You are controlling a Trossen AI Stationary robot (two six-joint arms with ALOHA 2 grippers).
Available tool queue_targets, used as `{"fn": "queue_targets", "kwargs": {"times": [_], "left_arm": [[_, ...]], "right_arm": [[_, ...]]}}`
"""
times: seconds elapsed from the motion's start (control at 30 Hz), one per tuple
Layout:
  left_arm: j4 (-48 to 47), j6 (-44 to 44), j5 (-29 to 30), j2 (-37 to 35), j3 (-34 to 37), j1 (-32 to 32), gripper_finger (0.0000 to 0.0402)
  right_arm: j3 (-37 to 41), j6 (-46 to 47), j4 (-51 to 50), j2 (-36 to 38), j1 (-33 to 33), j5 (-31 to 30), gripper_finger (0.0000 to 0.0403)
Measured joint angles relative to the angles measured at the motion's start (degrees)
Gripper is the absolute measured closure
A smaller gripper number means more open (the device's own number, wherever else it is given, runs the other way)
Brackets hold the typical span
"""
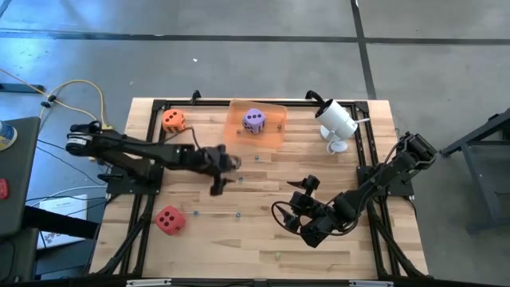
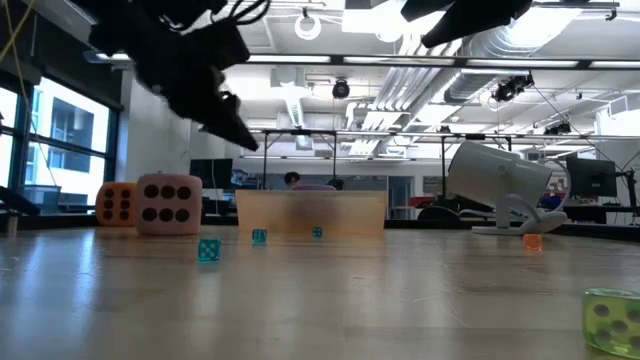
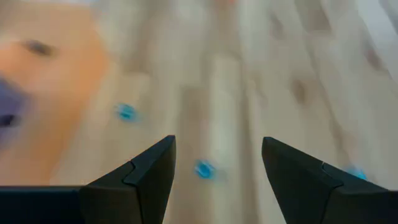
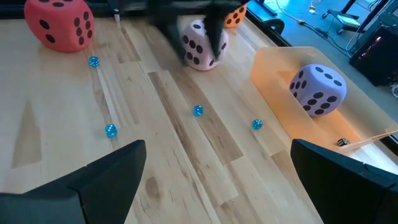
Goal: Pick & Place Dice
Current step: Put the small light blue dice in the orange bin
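Four foam dice, one of each colour: purple die [image 1: 254,120] lying in the orange tray [image 1: 273,135] at the table's far edge; orange die [image 1: 174,120] on the wood [image 1: 263,231] just left of the tray; red die [image 1: 170,218] near the front left; pink die [image 4: 202,43] mid-table, seen from the right wrist behind the left arm and hidden beneath that arm from above. One tray, translucent, holding only the purple die and two tiny dark specks. Several small blue dice scattered on the boards, four showing in the high view, e.g. [image 1: 241,178]; one small green die [image 2: 610,320] close to the low camera. One white camera [image 1: 336,119] standing right of the tray. Two grippers: left gripper [image 1: 218,175] raised over the table's middle, fingers apart, holding nothing; right gripper [image 1: 307,209] at front right, fingers spread wide, holding nothing.
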State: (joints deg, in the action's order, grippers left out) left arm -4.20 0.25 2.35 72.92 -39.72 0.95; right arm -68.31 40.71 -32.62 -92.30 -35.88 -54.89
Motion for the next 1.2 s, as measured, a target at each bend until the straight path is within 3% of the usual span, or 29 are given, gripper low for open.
{"fn": "queue_targets", "kwargs": {"times": [0.2, 0.7, 1.2], "left_arm": [[-0.1, 3.0, 1.1, 4.3, 0.2, 4.2, 0.0172], [8.7, 2.4, 2.3, 18.6, 0.2, 0.1, 0.0183], [12.4, 2.3, 2.3, 21.6, 0.2, -0.1, 0.0189]], "right_arm": [[0.0, 0.2, 1.4, 0.0, 0.0, 2.0, 0.0010], [0.0, -1.7, 1.5, 0.0, 0.0, 2.2, 0.0010], [0.0, -1.6, 1.5, 0.0, 0.0, 2.2, 0.0010]]}}
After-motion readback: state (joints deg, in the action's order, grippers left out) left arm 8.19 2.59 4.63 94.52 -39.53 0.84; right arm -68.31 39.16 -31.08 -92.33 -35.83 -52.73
